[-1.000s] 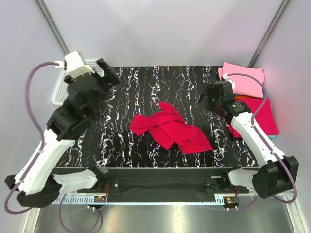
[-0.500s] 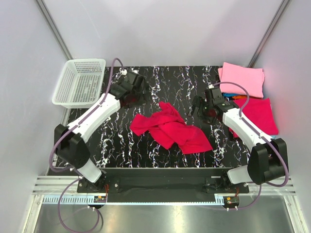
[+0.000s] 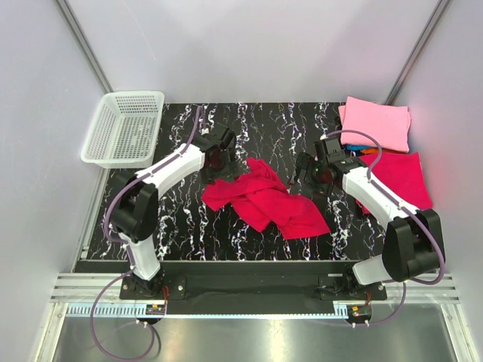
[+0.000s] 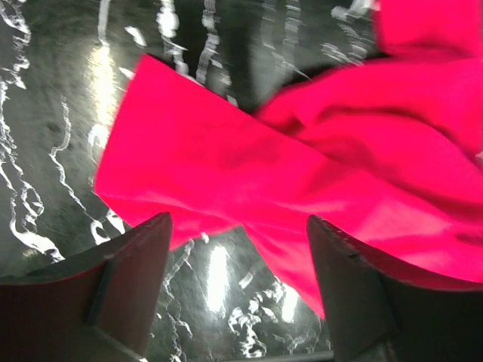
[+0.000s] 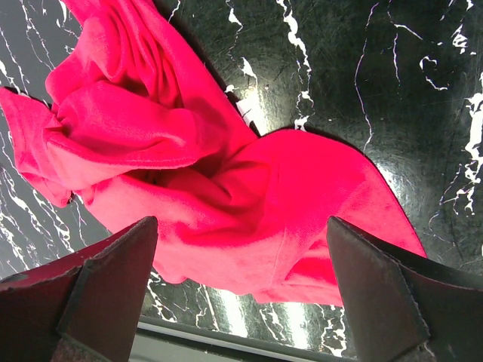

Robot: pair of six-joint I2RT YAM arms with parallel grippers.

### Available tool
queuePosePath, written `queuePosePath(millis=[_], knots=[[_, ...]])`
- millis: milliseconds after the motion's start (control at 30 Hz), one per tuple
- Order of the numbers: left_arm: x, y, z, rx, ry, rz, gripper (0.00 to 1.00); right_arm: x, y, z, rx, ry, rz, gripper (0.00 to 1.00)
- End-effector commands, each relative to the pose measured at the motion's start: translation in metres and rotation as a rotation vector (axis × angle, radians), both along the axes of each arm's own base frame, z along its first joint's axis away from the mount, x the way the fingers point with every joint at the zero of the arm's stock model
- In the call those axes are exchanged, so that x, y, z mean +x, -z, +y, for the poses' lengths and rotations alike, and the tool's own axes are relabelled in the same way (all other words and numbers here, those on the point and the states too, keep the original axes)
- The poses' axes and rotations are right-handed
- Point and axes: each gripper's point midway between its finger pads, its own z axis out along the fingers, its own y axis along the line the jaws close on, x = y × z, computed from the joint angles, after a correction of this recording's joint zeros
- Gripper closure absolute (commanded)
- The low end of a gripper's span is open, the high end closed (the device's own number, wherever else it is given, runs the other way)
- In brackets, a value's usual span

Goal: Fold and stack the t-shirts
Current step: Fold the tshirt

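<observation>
Small circuit boards (image 3: 155, 308) on the front rail (image 3: 249, 314), any print on them too small to read.

Black counter (image 3: 181, 219), glossy, veined in white like marble, throwing bright glare back in both wrist views. Pale grey walls on three sides, with two slanted metal struts (image 3: 79, 41) rising from the far corners. White mesh basket (image 3: 113, 160) at the far left corner, by the counter's edge. Lilac cables (image 3: 113, 207) looping off both arms.

Crumpled crimson t-shirt (image 3: 264, 197) at mid-counter, bunched and twisted, with one flatter lobe reaching toward the near right. From the left wrist, a broad smooth flap in front and deeper folds behind. From the right wrist, a knot of folds on the left and a smooth rounded lobe on the right.

Left pincer (image 3: 214, 161) low at the shirt's far left edge, closing, its fingers (image 4: 128, 279) still spread wide with only cloth and counter showing between them. Right pincer (image 3: 306, 170) just beside the shirt's far right edge, released, fingers (image 5: 98, 286) well apart and gripping nothing. Cannot tell whether either one touches the cloth.

At the far right, well apart from the crumpled shirt, a stack. Folded pink t-shirt (image 3: 377, 121) in the back corner, folded crimson t-shirt (image 3: 407, 177) nearer. Slivers of turquoise cloth (image 3: 355, 148) and orange cloth (image 3: 371, 151) peeking out between the two.
</observation>
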Motion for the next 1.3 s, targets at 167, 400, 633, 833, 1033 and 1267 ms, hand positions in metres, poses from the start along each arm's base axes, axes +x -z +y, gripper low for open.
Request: queuePosePath(millis=[167,400,633,833,1033,1267], knots=[[0.041,0.02,0.022,0.124,-0.107,-0.052,0.36,-0.002,-0.006,0.009,0.025,-0.039,-0.014,0.0],[0.068,0.033,0.041,0.133,-0.168,-0.034,0.38,0.003,-0.011,0.01,0.024,-0.041,-0.021,0.0],[0.071,0.05,0.042,0.134,-0.156,0.007,0.42,0.007,-0.01,0.008,0.007,-0.033,-0.017,0.0],[0.069,0.06,0.038,0.131,-0.134,0.035,0.46,0.008,-0.007,0.007,0.001,-0.021,-0.009,0.0],[0.069,0.066,0.038,0.139,-0.128,0.045,0.56,0.011,-0.01,0.006,-0.003,-0.007,-0.019,0.0],[0.068,0.076,0.043,0.173,-0.119,0.059,0.55,0.01,-0.012,0.005,-0.003,0.0,-0.022,0.0]])
